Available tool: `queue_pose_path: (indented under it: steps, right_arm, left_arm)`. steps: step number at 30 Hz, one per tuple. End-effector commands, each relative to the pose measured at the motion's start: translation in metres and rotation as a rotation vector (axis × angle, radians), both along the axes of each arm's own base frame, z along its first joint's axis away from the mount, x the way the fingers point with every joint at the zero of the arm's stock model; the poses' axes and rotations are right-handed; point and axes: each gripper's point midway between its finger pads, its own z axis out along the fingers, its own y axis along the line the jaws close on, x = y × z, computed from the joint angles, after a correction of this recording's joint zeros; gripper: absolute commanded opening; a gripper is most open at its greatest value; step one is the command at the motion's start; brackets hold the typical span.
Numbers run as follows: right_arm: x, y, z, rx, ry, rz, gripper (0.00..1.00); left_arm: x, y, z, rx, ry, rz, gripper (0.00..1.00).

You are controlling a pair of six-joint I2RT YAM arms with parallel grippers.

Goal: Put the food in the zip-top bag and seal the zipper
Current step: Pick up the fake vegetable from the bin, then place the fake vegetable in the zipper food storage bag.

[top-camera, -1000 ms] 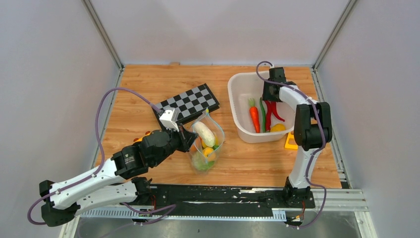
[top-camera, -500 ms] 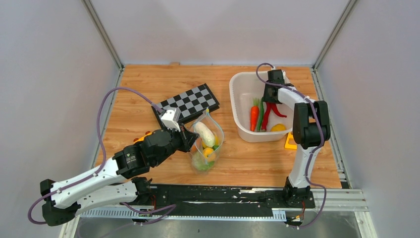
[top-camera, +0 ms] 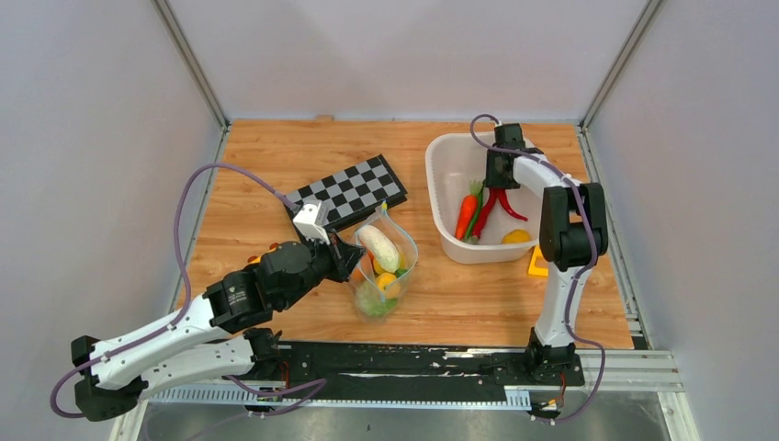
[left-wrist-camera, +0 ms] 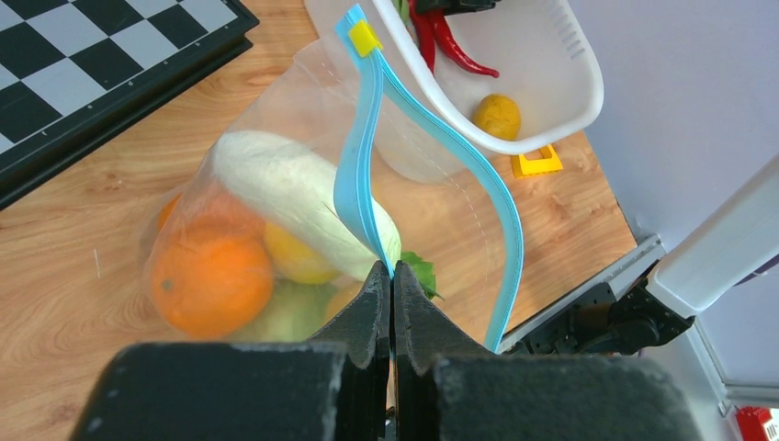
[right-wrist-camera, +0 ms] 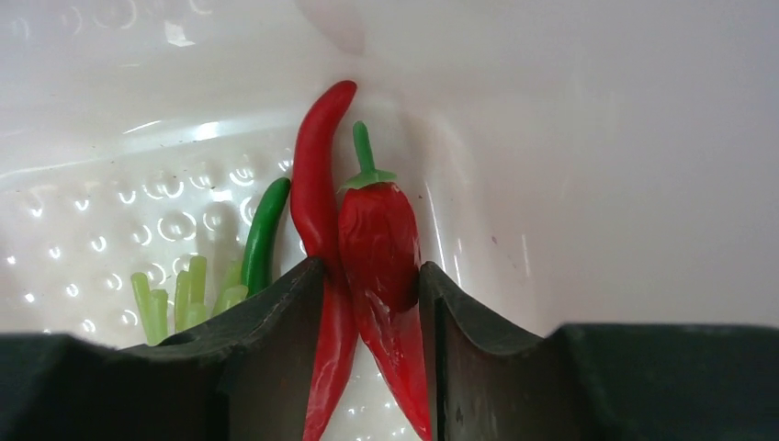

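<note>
The zip-top bag stands open on the table and holds a white radish, an orange and other food. My left gripper is shut on the bag's teal zipper and holds the near lip up; in the top view the gripper is at the bag's left. My right gripper is down inside the white basket, its jaws closing on two red peppers. A green pepper and carrot greens lie just to their left.
A carrot and a yellow fruit lie in the basket. A chessboard lies behind the bag. A yellow plastic frame sits by the basket's near right corner. The right arm's wrist is near the basket's back wall.
The right gripper has shifted slightly back in the basket and is closing on the red peppers; peppers and carrot have swung left. The left gripper still holds the zipper.
</note>
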Motion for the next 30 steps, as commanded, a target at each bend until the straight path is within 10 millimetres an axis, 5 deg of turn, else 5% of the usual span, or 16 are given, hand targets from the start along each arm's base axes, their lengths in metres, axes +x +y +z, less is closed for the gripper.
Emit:
queue_pose_path:
  steps: [1, 7, 13, 19, 25, 30]
  right_arm:
    - [0.002, 0.011, -0.003, 0.036, 0.037, 0.074, 0.39]
    - [0.003, 0.019, 0.011, 0.091, -0.044, 0.069, 0.27]
    - [-0.001, 0.03, 0.091, 0.163, -0.305, 0.1, 0.26]
    - [-0.03, 0.039, 0.165, 0.212, -0.557, 0.138, 0.27]
    - [-0.067, 0.057, 0.215, 0.336, -0.68, 0.207, 0.27]
    - [-0.11, 0.094, 0.269, 0.577, -0.814, 0.359, 0.27]
  left_arm:
    - [0.001, 0.004, 0.01, -0.031, -0.033, 0.016, 0.0]
    - [0.001, 0.005, 0.009, -0.025, -0.029, 0.017, 0.0]
    - [0.001, 0.005, 0.01, -0.03, -0.026, 0.02, 0.0]
    - [0.002, -0.002, 0.009, -0.033, -0.021, 0.004, 0.0]
    - [-0.001, -0.012, 0.008, -0.028, -0.008, -0.032, 0.0]
    - [-0.001, -0.014, 0.008, -0.038, -0.005, -0.037, 0.0]
